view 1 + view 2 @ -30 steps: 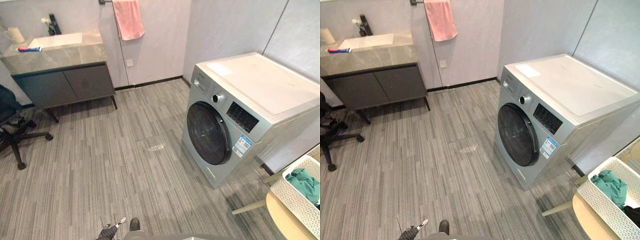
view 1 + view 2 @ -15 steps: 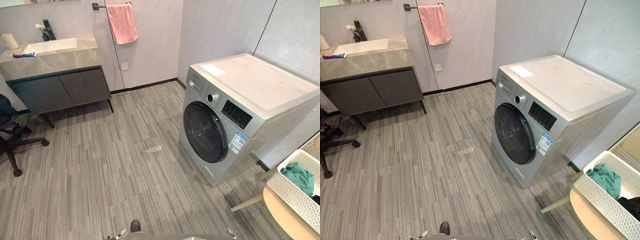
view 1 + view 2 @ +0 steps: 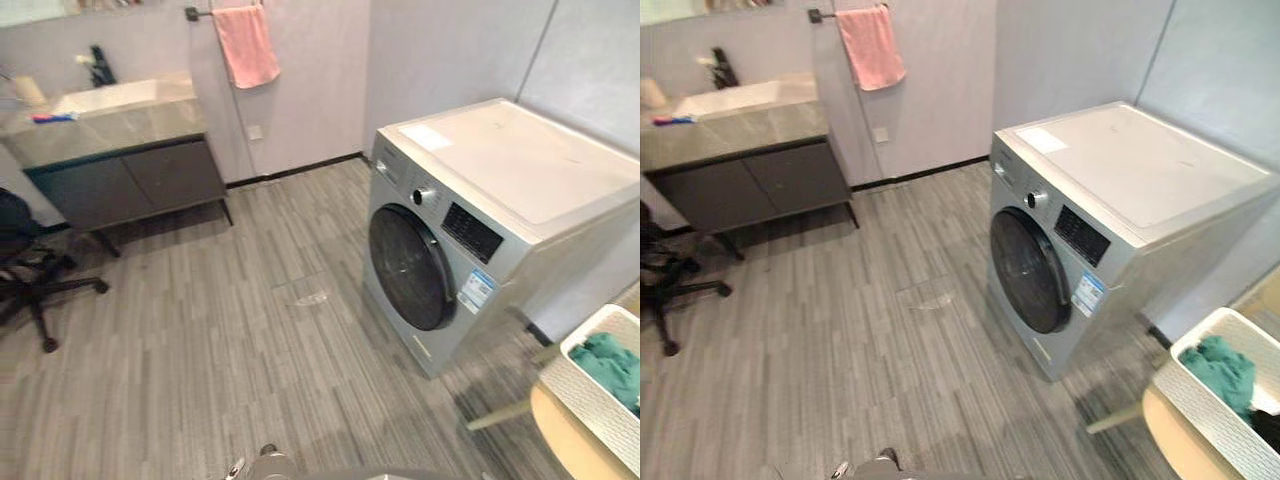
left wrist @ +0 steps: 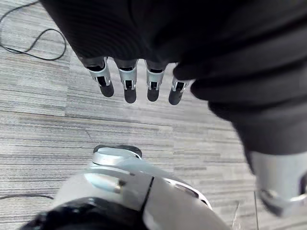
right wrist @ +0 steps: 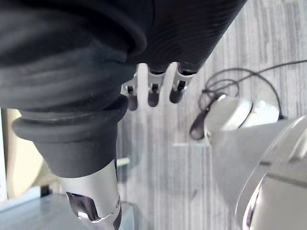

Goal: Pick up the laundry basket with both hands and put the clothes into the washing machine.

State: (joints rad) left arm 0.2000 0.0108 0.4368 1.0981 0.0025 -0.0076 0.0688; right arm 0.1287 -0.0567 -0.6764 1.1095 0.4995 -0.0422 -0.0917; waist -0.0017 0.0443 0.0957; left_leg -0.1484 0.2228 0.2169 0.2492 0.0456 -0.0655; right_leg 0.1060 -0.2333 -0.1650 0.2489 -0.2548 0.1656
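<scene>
OK: left robot hand point(image 4: 128, 86) hangs low at robot's side, fingers straight, slightly spread, tips toward floor point(image 3: 250, 330), holding nothing. Right robot hand point(image 5: 152, 93) same: straight fingers, empty. Laundry basket point(image 3: 1220, 410) w/ teal clothes point(image 3: 1220, 365) sits on pale seat point(image 3: 565, 440) far right, near washing machine point(image 3: 470, 220), door shut.
</scene>
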